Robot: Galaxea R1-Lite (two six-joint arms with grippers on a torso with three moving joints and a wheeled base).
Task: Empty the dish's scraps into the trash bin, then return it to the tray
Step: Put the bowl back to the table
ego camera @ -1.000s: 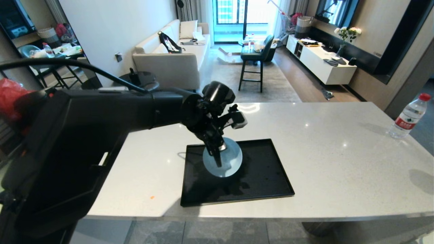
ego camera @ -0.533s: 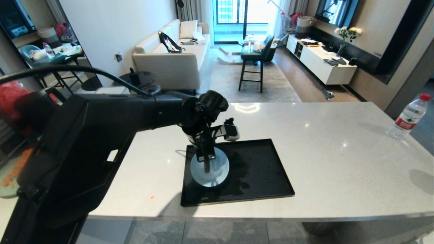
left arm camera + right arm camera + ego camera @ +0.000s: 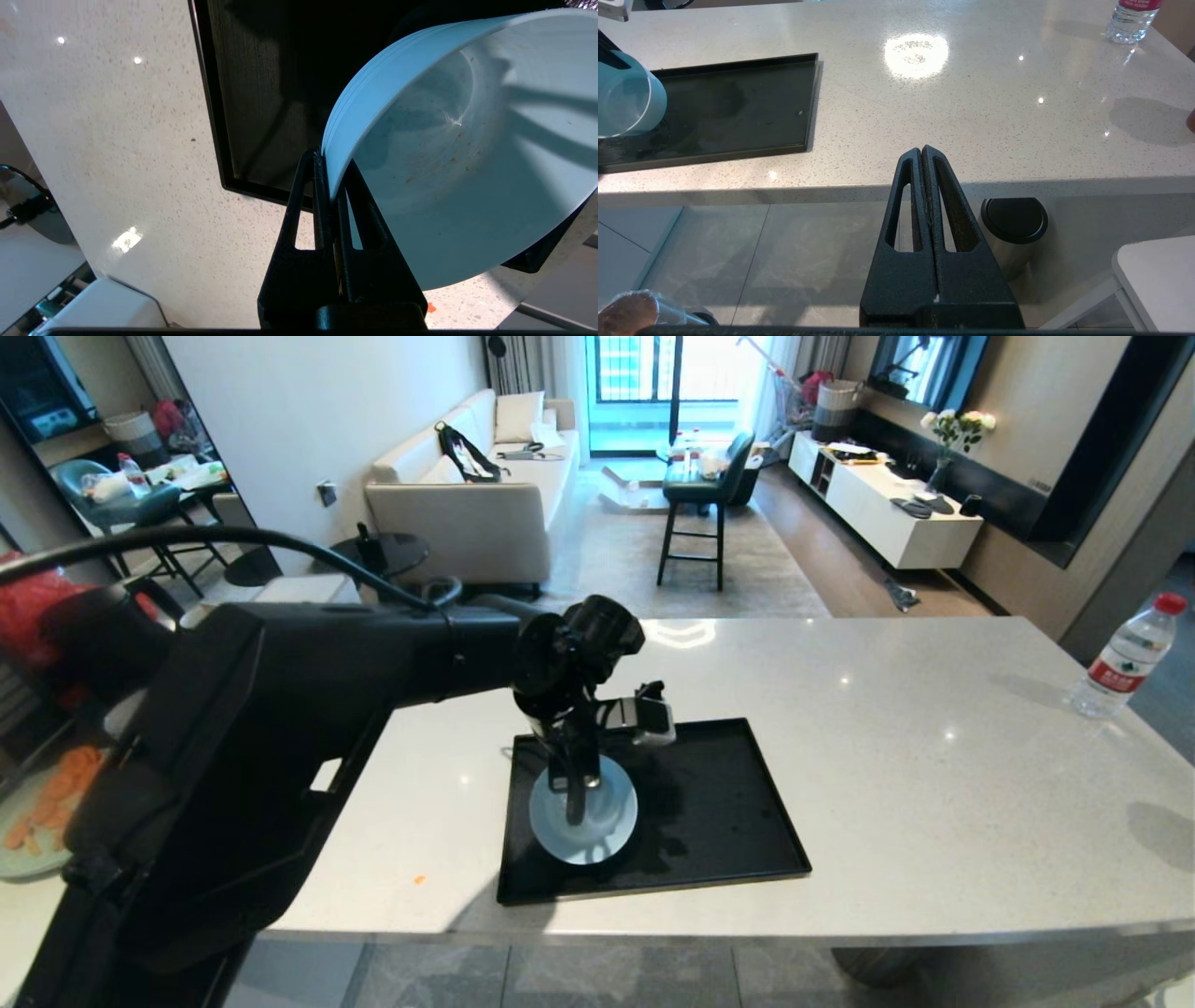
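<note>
Over the left half of the tray [image 3: 719,803]: left gripper [image 3: 571,803], fingers pressed together on the rim of the dish [image 3: 597,831], one finger inside the wall and one outside. Dish tilted, mouth turned toward the near edge of the tray, lower side close to the tray floor; contact with the tray not discernible. Interior bare apart from small orange specks. Compared with one second earlier: dish carried from near the middle of the tray toward its left and near edges, lower over the tray, then slightly back rightward within the last half second; grip on the rim unchanged. Tray itself unmoved on the counter [image 3: 934,756]. Right of the tray, at the far right corner of the counter: water bottle [image 3: 1120,658], upright, well apart from the tray. Below the counter edge, right of the tray: right gripper [image 3: 922,154], fingers closed on nothing, pointing toward the counter front, beside a dark-lidded metal cylinder [image 3: 1013,224] on the floor.
</note>
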